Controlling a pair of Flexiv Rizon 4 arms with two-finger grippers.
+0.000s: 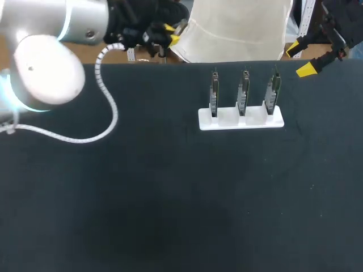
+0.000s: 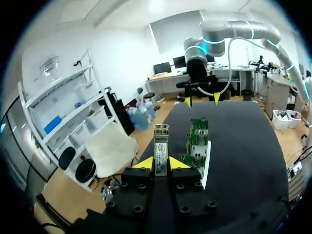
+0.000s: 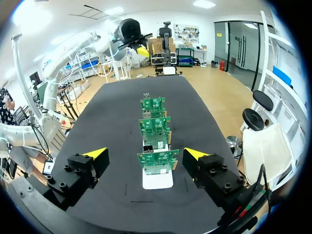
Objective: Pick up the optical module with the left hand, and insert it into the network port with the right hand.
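Observation:
In the left wrist view my left gripper (image 2: 161, 164) is shut on the optical module (image 2: 161, 146), a slim silver block with a label that stands upright between the yellow tips. In the head view the left gripper (image 1: 169, 34) hangs past the table's far edge. A white holder (image 1: 241, 120) carries three upright green circuit boards (image 1: 244, 93) with the network ports. My right gripper (image 1: 300, 59) is up at the far right, open and empty. In the right wrist view the right gripper (image 3: 145, 154) has the row of boards (image 3: 157, 161) ahead of it, between its wide-apart tips.
The black table top (image 1: 170, 198) spreads wide in front of the holder. A white coiled cable (image 1: 108, 107) from the left arm hangs over the table's far left part. The holder's white base (image 3: 157, 179) sits near the table's far right.

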